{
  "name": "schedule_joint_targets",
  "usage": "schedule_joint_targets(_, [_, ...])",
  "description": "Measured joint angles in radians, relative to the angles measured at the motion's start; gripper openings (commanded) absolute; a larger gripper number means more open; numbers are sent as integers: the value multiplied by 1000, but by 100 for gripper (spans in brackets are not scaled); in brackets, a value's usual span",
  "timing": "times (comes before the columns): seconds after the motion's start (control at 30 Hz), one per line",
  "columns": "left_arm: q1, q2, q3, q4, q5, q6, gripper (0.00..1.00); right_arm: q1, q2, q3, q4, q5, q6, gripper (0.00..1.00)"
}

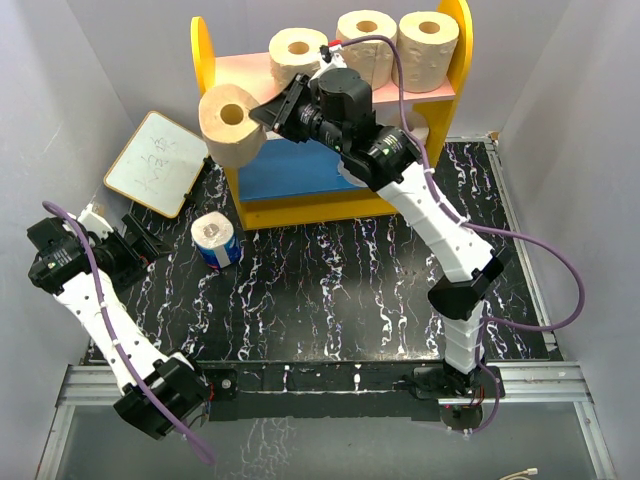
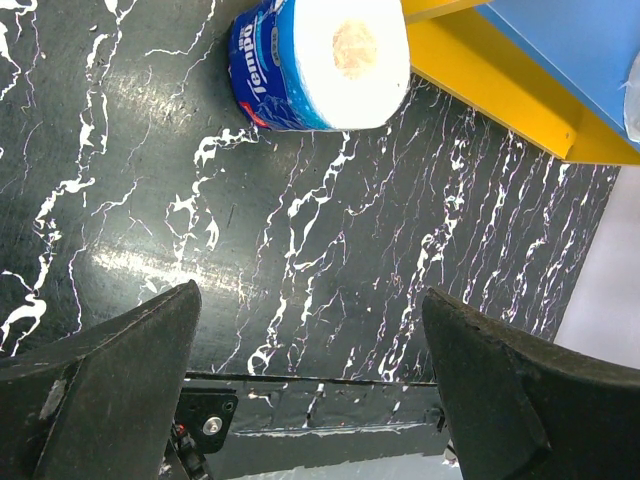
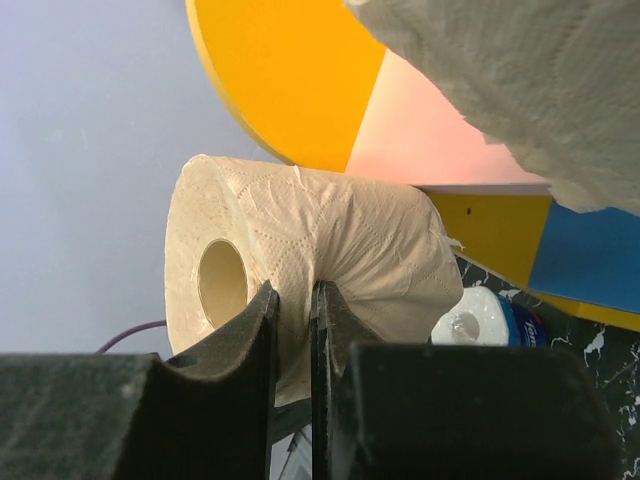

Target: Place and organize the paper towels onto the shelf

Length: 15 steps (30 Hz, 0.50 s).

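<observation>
1. On the shelf [image 1: 300, 208], you see three tan rolls [image 1: 367, 40] standing in a row on the pink upper board [image 1: 245, 72].
2. Your right gripper [image 3: 293, 330] is pinching the fourth tan roll [image 1: 232, 122], near the left yellow panel [image 1: 203, 52].
3. The blue-wrapped roll [image 1: 216, 240] stands on the table [image 1: 330, 280], in front of the shelf.
4. Your left gripper [image 2: 310, 380] is spread wide and holds nothing.

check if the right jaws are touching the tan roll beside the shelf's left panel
Touching. The right wrist view shows the right gripper clamped on the wall of the tan roll, its jaws pressed into the paper on both sides.
</observation>
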Motion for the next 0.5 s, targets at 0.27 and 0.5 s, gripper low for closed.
schedule_joint_targets(0.27, [0,-4,0,0,0,0,91,3,7,66,50,93,-21,0])
schedule_joint_targets(0.5, [0,-14,-2,2,0,0,91,0,7,69,84,211,-48,0])
